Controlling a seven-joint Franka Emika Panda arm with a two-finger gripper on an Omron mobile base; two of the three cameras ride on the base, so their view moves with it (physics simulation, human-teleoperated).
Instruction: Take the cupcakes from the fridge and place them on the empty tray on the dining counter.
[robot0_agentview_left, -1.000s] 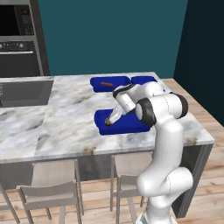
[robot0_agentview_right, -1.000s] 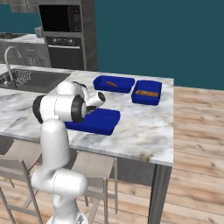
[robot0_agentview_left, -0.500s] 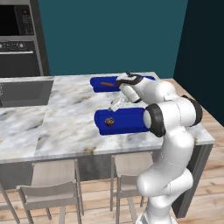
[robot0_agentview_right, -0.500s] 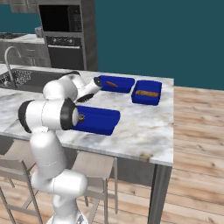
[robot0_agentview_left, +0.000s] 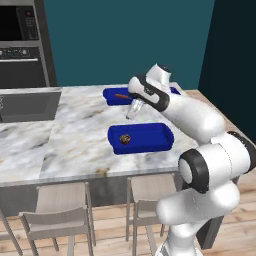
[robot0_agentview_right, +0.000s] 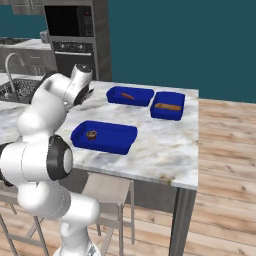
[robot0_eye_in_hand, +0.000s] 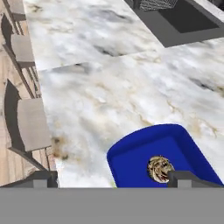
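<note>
Cutting across the lower edge of the hand view, the deep-blue rectangular tray (robot0_eye_in_hand: 131, 153) shows one corner, with a small dark-brown cupcake (robot0_eye_in_hand: 159, 168) inside, seemingly upright. The two-finger gripper (robot0_agentview_left: 132, 114) shows at the frame's bottom edge, jaws wide apart, empty. Two further blue trays (robot0_agentview_right: 131, 96) sit upper-centre on the marble dining counter (robot0_agentview_right: 165, 145).

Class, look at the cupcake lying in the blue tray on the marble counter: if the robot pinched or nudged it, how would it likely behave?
The cupcake looks small, so probably light. Its crumbly-looking top suggests it would squash under a firm pinch. Round and alone in the tray, it might slide or tip if nudged.
</note>
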